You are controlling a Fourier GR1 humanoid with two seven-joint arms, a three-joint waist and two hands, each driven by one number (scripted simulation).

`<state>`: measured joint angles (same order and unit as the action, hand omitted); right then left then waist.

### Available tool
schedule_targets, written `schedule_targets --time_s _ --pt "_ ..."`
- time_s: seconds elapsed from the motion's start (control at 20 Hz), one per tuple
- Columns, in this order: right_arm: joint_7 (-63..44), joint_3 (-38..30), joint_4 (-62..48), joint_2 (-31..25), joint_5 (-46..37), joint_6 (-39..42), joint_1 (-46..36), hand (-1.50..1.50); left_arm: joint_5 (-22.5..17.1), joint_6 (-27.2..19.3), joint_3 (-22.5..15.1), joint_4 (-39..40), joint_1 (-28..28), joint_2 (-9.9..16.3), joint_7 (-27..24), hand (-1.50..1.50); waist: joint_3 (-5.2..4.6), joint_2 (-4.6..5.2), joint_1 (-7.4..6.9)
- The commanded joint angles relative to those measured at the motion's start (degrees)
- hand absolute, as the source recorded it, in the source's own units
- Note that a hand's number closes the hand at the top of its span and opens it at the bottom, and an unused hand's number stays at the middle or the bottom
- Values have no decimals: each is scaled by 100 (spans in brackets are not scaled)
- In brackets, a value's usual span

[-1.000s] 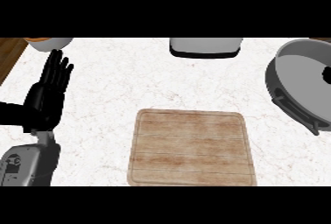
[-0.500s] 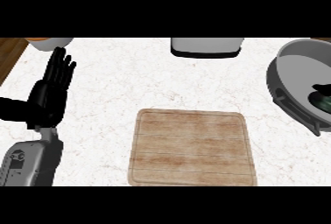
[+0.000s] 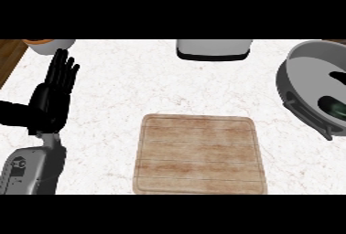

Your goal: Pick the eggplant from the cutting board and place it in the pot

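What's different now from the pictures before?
Something dark has appeared inside the pot at the right edge; a second ago that part looked bare. What it is cannot be told. The left hand stays open at the left, and the cutting board has not moved.

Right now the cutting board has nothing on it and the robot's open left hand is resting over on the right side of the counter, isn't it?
Not quite. The cutting board is bare, and the left hand is open with fingers straight, but the head view shows it at the left side of the counter, not the right. The pot is what sits at the right edge.
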<state>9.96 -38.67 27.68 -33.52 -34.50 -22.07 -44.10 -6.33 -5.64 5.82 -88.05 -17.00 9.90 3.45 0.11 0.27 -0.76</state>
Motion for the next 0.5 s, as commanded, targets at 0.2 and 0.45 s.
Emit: schedule_targets --time_s 0.2,0.45 --pt "593 -846 282 -114 1237 161 290 -150 -33 100 -30 -376 404 -2 -7 0 -7 -38 48" --pt "908 -1157 434 -617 1776 506 643 -150 86 -48 41 -104 -133 86 192 0 -5 -21 80"
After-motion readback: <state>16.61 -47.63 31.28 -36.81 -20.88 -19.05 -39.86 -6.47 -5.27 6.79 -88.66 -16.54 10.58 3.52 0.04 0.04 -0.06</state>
